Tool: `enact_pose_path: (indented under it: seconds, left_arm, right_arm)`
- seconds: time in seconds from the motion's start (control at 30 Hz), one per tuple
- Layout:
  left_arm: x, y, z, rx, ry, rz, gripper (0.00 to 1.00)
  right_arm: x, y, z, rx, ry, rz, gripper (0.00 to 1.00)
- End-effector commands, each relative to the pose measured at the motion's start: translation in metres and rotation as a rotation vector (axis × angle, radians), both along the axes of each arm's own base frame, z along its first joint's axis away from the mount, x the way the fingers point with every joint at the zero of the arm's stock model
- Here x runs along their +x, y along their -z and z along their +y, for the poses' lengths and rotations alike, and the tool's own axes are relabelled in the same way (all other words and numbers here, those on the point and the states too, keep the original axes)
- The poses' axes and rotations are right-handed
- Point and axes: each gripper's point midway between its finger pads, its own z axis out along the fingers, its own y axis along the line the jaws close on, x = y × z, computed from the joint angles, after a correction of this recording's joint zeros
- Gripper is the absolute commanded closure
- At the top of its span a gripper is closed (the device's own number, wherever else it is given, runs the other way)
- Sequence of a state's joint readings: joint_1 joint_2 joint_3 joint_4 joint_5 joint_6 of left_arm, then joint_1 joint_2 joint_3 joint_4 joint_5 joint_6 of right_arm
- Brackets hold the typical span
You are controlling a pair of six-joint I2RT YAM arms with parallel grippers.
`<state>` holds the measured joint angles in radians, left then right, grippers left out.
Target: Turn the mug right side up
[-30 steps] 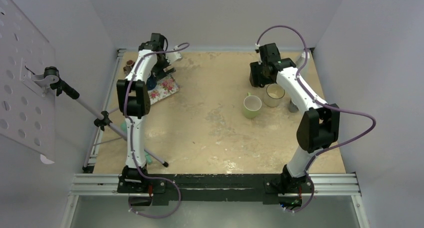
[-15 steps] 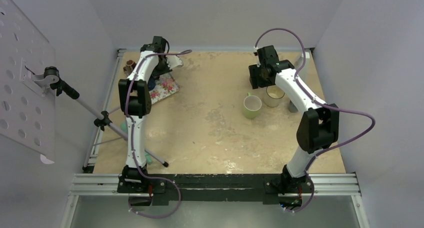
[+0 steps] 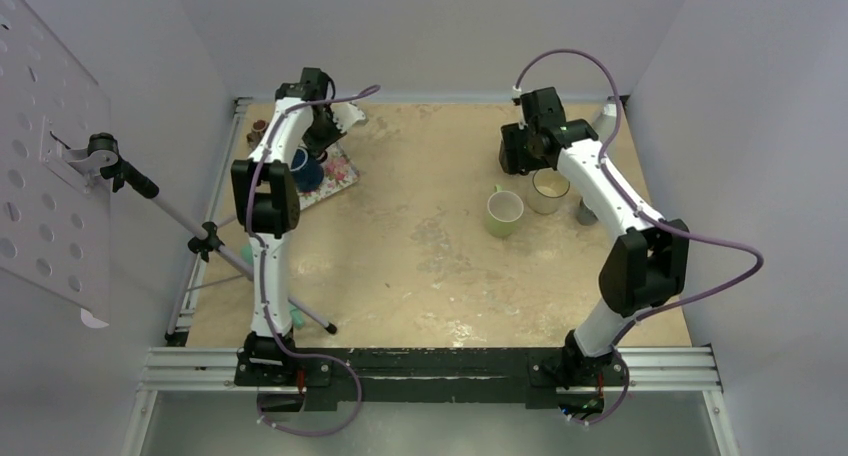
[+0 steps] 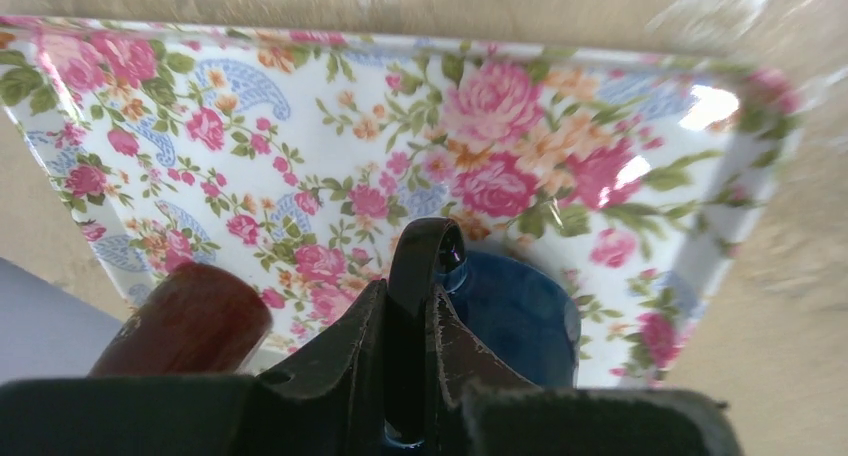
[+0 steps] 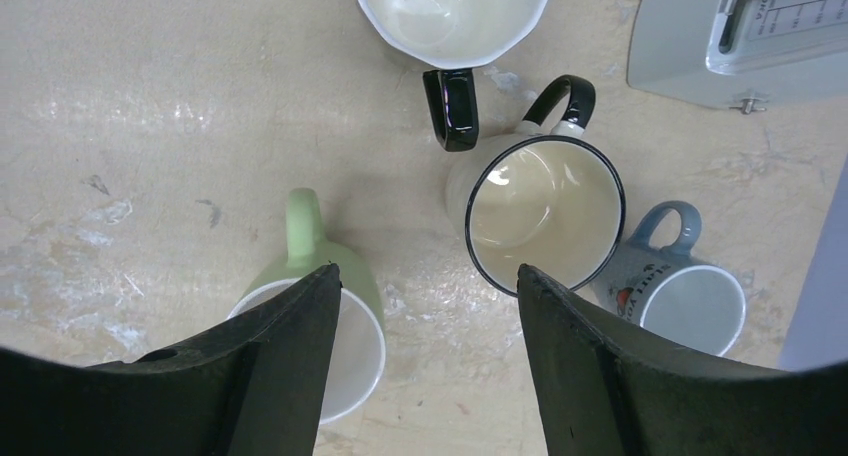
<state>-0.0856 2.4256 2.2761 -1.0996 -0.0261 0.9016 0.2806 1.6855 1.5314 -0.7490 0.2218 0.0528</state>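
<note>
A dark blue mug (image 4: 520, 316) hangs over the floral tray (image 4: 300, 126), and I cannot tell which way up it is. My left gripper (image 4: 408, 301) is shut on its black handle (image 4: 425, 251), which sticks up between the fingers. In the top view the blue mug (image 3: 304, 168) shows beside the left arm, above the floral tray (image 3: 338, 176) at the back left. My right gripper (image 5: 430, 276) is open with nothing in it, hovering between a green mug (image 5: 355, 271) and a cream mug with a black rim (image 5: 545, 211).
A brown mug (image 4: 185, 316) lies close to the left fingers. Upright near the right gripper (image 3: 520, 146) stand a white mug (image 5: 450, 11), a grey-blue mug (image 5: 685, 296) and a grey device (image 5: 740, 36). A stand (image 3: 200, 241) leans along the table's left edge.
The left gripper has gone from wide open to shut on the blue mug's handle, and the mug shows more beside the arm. The right gripper stays open in place.
</note>
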Motion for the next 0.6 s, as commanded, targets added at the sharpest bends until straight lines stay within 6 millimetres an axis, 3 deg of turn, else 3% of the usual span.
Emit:
enact_pose_path:
  seconds: [0.0, 0.1, 0.2, 0.23, 0.37, 0.57]
  left_arm:
    - [0.010, -0.091, -0.033, -0.269, -0.148, -0.214, 1.00]
    - [0.002, -0.113, -0.047, -0.397, -0.219, -0.244, 1.00]
    - [-0.011, -0.137, -0.067, -0.541, -0.258, -0.241, 1.00]
    - [-0.014, -0.147, -0.075, -0.593, -0.274, -0.239, 1.00]
    - [-0.025, -0.190, -0.103, -0.791, -0.317, -0.232, 1.00]
    - [-0.053, -0.254, -0.147, -1.054, -0.263, -0.178, 1.00]
  right_arm:
    - [0.002, -0.051, -0.003, 0.018, 0.026, -0.121, 0.31]
    - [0.001, -0.075, 0.008, 0.083, -0.025, -0.171, 0.31]
    - [-0.001, -0.104, 0.036, 0.226, -0.122, -0.247, 0.28]
    - [-0.002, -0.115, 0.049, 0.296, -0.156, -0.281, 0.22]
    - [-0.008, -0.149, 0.119, 0.631, -0.361, -0.421, 0.06]
    - [-0.033, -0.173, 0.216, 0.946, -0.618, -0.468, 0.01]
